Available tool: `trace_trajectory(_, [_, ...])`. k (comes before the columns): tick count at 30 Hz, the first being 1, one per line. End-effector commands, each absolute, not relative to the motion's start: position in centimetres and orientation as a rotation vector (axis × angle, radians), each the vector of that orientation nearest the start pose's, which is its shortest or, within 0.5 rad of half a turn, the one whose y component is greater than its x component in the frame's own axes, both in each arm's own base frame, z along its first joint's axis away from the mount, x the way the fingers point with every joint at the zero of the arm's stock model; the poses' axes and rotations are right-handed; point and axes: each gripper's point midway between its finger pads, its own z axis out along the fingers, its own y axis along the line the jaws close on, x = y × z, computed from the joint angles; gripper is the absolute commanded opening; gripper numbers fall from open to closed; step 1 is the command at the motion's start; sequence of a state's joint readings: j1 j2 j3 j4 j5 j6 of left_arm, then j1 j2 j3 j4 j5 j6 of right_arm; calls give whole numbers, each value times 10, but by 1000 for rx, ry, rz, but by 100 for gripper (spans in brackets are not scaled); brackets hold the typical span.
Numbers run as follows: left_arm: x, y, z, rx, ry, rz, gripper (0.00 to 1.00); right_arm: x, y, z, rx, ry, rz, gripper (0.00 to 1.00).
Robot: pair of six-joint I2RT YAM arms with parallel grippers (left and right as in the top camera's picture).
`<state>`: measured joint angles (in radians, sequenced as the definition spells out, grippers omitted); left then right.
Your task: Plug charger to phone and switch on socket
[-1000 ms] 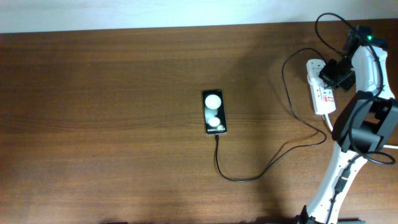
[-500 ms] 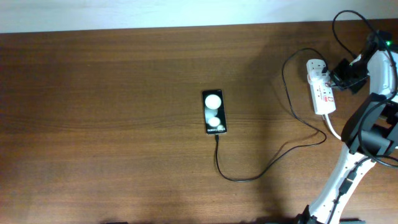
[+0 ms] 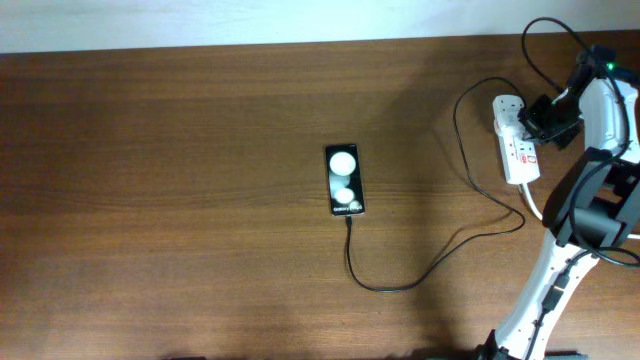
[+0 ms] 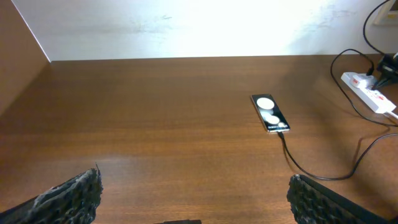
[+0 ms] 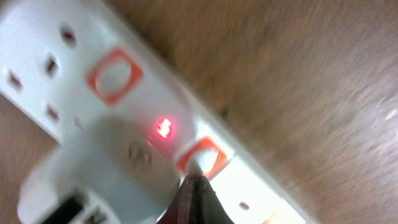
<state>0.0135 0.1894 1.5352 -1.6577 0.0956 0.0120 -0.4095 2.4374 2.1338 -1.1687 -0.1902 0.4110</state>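
Observation:
The black phone (image 3: 344, 180) lies face up mid-table, also in the left wrist view (image 4: 270, 113). The thin black charger cable (image 3: 420, 280) runs from its near end in a loop to the white power strip (image 3: 517, 150) at the far right. My right gripper (image 3: 545, 118) is shut, its tip (image 5: 196, 180) against a red-framed switch on the strip (image 5: 93, 62). A small red light (image 5: 163, 127) glows on the strip beside it. My left gripper (image 4: 193, 199) is open and empty, held high, far left of the phone.
The strip's thick white cord (image 3: 533, 205) runs under my right arm and off to the right. A pale wall (image 4: 186, 28) borders the table's far edge. The wood around the phone is bare.
My right gripper shifted right, off the strip's top end, then came back left a little onto it. Phone, cable and strip have not moved.

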Motion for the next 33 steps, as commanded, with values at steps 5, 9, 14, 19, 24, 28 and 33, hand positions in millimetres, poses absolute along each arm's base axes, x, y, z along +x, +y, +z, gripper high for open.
trace_trajectory(5, [-12, -14, 340, 68, 1872, -48, 99, 441, -205, 136, 1196, 2645, 75, 4])
trace_trajectory(9, [-12, -15, 340, 73, 1872, -55, 99, 431, -200, 184, 1168, 2565, 72, 4])
trace_trajectory(14, [-18, -16, 339, 74, 1843, -53, 99, 419, -179, 272, 1049, 2392, 165, 4])
trace_trajectory(19, [-44, -16, 332, 77, 1726, -45, 99, 367, -81, 448, 595, 2030, 553, 4])
trace_trajectory(24, [-50, -16, 331, 78, 1698, -45, 99, 225, 9, 645, 159, 1407, 555, 4])
trace_trajectory(28, [-50, -16, 331, 77, 1699, -44, 99, 152, 57, 719, -96, 1101, 598, 14])
trace_trajectory(33, [-50, -16, 330, 77, 1704, -45, 99, 132, 89, 717, -272, 1067, 705, 22])
